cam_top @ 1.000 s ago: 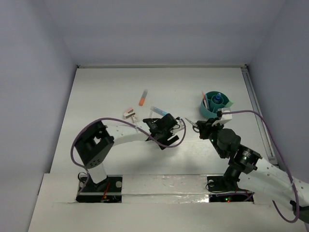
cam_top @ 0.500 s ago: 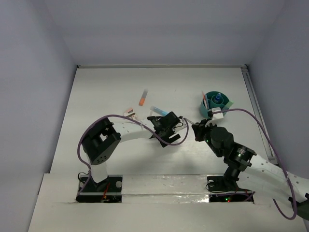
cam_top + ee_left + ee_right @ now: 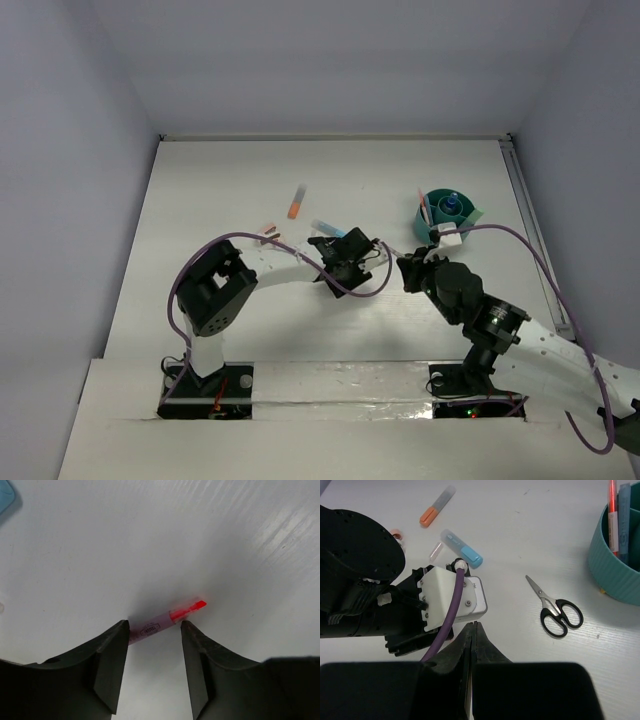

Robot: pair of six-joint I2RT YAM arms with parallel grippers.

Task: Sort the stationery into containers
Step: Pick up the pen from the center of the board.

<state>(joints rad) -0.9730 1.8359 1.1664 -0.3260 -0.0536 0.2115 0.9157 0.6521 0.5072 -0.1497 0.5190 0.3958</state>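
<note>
My left gripper [image 3: 153,626] is open, low over the table, and a pink and red pen [image 3: 167,619] lies across just past its fingertips. In the top view it [image 3: 345,262] sits mid-table and hides that pen. My right gripper [image 3: 471,626] is shut and empty, close behind the left wrist's white housing [image 3: 455,597]; it shows in the top view [image 3: 406,268]. Black-handled scissors [image 3: 555,609] lie to its right. The teal cup [image 3: 610,565] holds a red pen [image 3: 612,510] and a blue highlighter [image 3: 624,515]; it stands at the right [image 3: 428,225].
An orange marker [image 3: 296,202] and a blue-capped clear pen [image 3: 328,229] lie beyond the left gripper. Small erasers [image 3: 267,232] lie to their left. The left arm's purple cable [image 3: 445,630] runs right in front of my right gripper. White walls enclose the table.
The left gripper has shifted slightly right and away from the bases. The right arm shifted slightly left towards it and is now still.
</note>
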